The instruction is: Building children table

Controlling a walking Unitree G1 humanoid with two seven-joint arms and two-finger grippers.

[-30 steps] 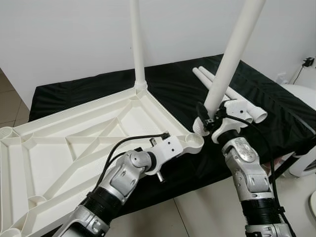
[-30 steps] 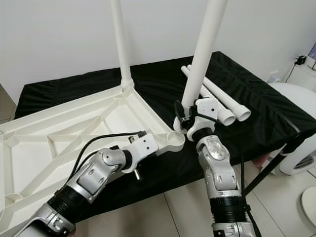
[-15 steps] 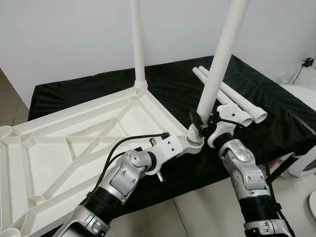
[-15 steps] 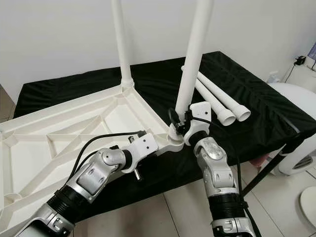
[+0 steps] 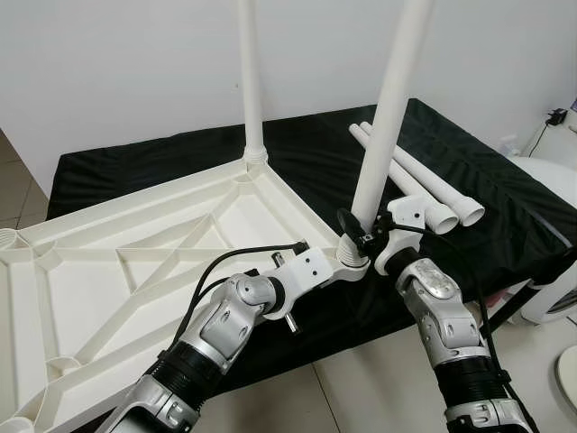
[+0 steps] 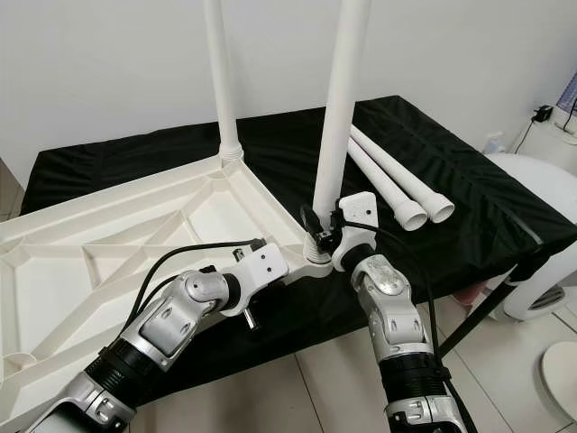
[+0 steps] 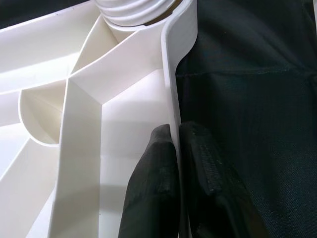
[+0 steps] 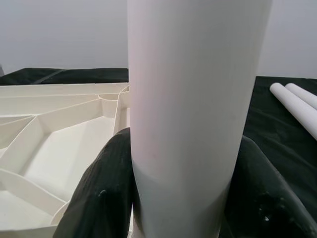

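Observation:
The white tabletop (image 5: 135, 262) lies underside up on a black-covered bench. One white leg (image 5: 250, 81) stands in its far corner socket. My right gripper (image 5: 361, 236) is shut on a second white leg (image 5: 388, 117), held nearly upright with its threaded foot in the near right corner socket (image 5: 353, 262). In the right wrist view the black fingers (image 8: 106, 193) sit on both sides of that leg (image 8: 193, 99). My left gripper (image 7: 176, 163) is shut on the tabletop's rim (image 7: 173, 89), just short of the same corner.
Two loose white legs (image 5: 428, 180) lie side by side on the black cloth (image 5: 505, 216) to the right. A white rounded fixture (image 5: 554, 180) stands past the bench's right end. Tiled floor runs along the near edge.
My right gripper has carried the leg leftward and tipped it more upright, bringing its foot from beside the corner socket into it. The left gripper has kept its hold on the rim.

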